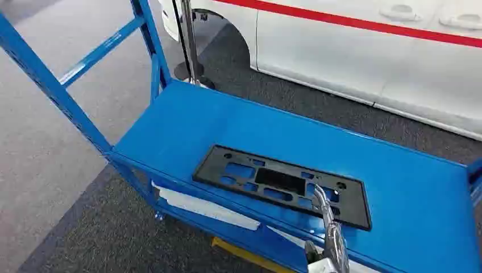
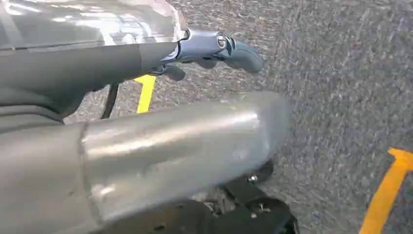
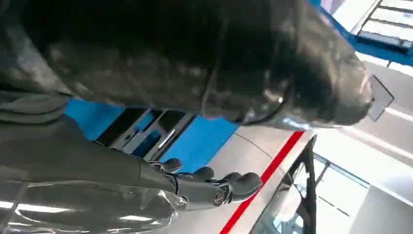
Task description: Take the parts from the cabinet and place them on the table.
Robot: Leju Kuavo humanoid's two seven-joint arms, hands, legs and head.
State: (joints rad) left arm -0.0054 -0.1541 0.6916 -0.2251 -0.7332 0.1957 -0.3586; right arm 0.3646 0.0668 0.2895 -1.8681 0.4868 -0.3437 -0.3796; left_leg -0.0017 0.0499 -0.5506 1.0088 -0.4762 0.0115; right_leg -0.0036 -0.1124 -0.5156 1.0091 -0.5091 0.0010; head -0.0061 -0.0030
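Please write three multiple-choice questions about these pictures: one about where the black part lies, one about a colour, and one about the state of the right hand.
1. Where does the black part lie?
A. On the grey floor
B. On the top shelf of the blue rack
C. On the white vehicle

2. What colour is the stripe on the white vehicle?
A. Red
B. Green
C. Yellow

3. What is the state of the right hand?
A. It grips the black part
B. It holds a yellow tape
C. It holds nothing

Answers:
1. B: the head view shows the part flat on the blue shelf surface.
2. A: a red line runs along the vehicle's side.
3. C: in the right wrist view the fingers are extended with nothing between them.
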